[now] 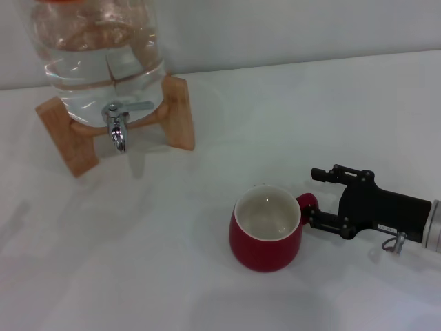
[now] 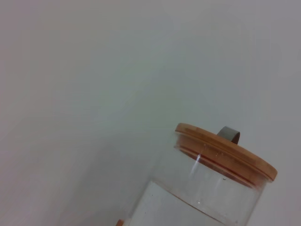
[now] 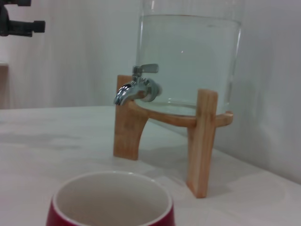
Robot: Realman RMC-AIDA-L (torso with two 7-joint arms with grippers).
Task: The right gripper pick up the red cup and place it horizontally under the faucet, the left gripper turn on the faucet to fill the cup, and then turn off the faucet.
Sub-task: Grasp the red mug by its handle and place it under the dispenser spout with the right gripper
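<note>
The red cup (image 1: 265, 231) stands upright on the white table, white inside showing, its handle (image 1: 308, 204) turned toward the right. My right gripper (image 1: 315, 197) lies low at the right, open, with one finger on each side of the handle. The cup's rim fills the near edge of the right wrist view (image 3: 110, 200). The chrome faucet (image 1: 117, 128) sticks out of the clear water jar (image 1: 103, 55) at the far left, its lever flat; it also shows in the right wrist view (image 3: 135, 88). My left gripper (image 3: 19, 23) shows only as a black shape far off in the right wrist view.
The jar rests on a wooden stand (image 1: 180, 114), also in the right wrist view (image 3: 202, 141). Its wooden lid (image 2: 225, 153) shows in the left wrist view. Bare white table (image 1: 172, 262) lies between the cup and the stand. A pale wall is behind.
</note>
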